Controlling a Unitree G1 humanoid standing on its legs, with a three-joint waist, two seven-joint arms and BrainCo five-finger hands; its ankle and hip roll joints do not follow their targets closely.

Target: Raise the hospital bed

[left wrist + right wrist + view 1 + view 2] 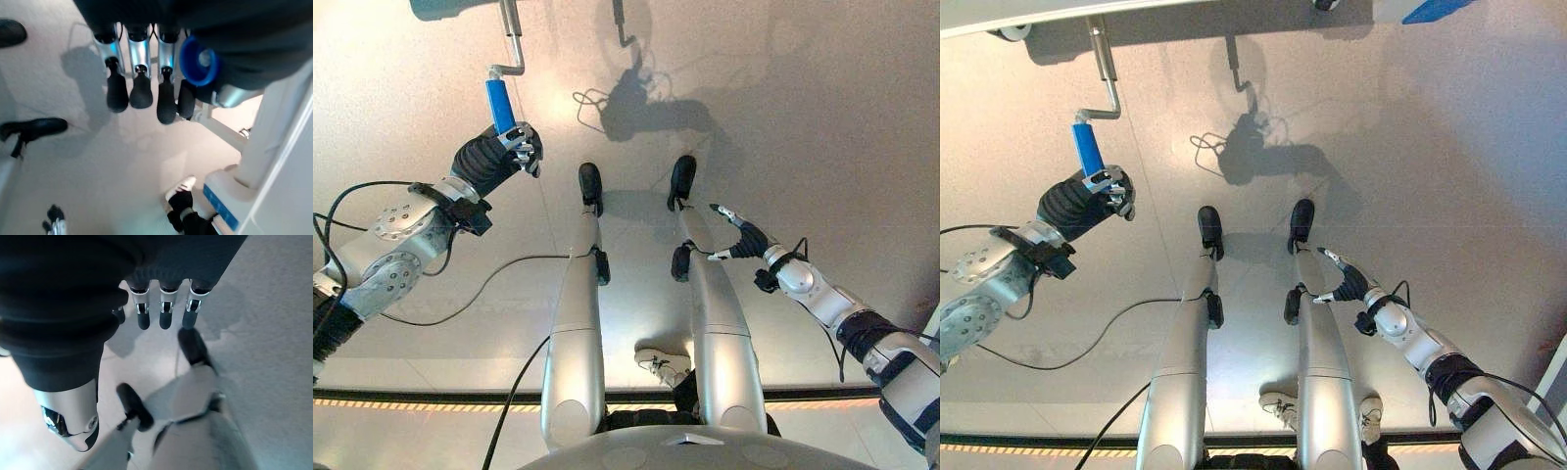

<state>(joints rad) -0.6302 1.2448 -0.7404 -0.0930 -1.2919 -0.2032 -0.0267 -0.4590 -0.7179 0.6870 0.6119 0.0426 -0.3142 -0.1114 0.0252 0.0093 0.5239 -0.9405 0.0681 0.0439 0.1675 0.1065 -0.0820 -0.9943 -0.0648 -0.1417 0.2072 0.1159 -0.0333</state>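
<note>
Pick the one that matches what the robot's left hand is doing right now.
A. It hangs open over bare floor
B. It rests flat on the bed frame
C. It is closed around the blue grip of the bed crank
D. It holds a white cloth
C: the left hand has its fingers curled round the blue crank handle, whose metal rod runs up to the bed; the right hand hangs open over the floor.

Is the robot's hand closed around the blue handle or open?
Closed. The left hand has its fingers curled round the blue handle of the bed's crank, and the handle's end sits inside its grip in the wrist view.
</note>
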